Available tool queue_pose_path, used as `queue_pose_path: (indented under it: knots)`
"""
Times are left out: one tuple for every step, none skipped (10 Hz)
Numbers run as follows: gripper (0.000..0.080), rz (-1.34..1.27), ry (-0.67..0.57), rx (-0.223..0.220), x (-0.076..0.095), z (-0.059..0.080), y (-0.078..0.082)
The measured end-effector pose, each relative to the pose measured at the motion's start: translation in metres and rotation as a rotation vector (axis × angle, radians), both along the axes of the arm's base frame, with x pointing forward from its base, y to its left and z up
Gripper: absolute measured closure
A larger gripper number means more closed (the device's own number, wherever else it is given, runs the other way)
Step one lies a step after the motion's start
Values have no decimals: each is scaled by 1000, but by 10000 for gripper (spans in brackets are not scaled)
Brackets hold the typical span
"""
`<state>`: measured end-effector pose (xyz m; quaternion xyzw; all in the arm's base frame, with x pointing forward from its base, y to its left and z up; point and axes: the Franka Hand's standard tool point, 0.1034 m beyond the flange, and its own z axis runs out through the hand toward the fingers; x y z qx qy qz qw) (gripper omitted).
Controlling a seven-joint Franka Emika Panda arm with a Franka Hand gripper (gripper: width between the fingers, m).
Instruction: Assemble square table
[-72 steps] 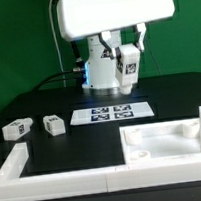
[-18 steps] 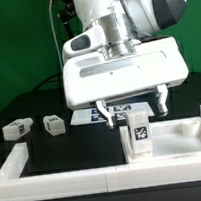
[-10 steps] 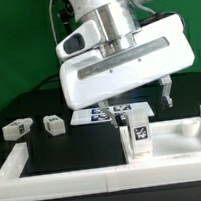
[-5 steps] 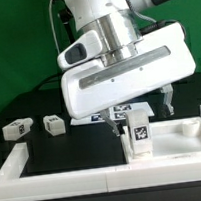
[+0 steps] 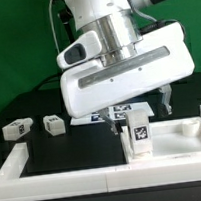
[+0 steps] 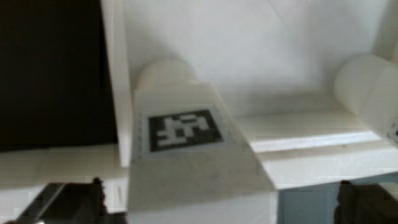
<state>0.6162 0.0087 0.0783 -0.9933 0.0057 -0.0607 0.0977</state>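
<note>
One leg stands upright on the tabletop, at the corner toward the exterior view's left. Gripper spread wide astride it, nothing held. A moment ago the leg was still held, higher up.

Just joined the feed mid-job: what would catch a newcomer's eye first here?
The big white gripper fills the middle of the exterior view, jaws open on either side of an upright tagged leg standing at the tabletop corner on that view's left. Two loose legs lie on the black table further left.
</note>
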Motion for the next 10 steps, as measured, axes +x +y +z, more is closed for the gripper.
queue_pose_path:
  knots:
    - [151,-11,5,-19,-1,-6,0]
    - [151,-21,0,-35,-4,-14,-8]
    - [151,8,-3,-42,-5,-17,-16]
    - [151,18,-7,-45,-5,-17,-21]
    - [177,13,-5,-43,-5,-17,-18]
    - [177,10,-4,-43,-5,-17,-17]
    - [355,12,-5,-43,-5,-17,-18]
    - [355,-13,-1,-38,-5,-17,-17]
    - [536,-82,11,-22,-5,-17,-15]
    - [533,-150,23,-7,-5,-17,-14]
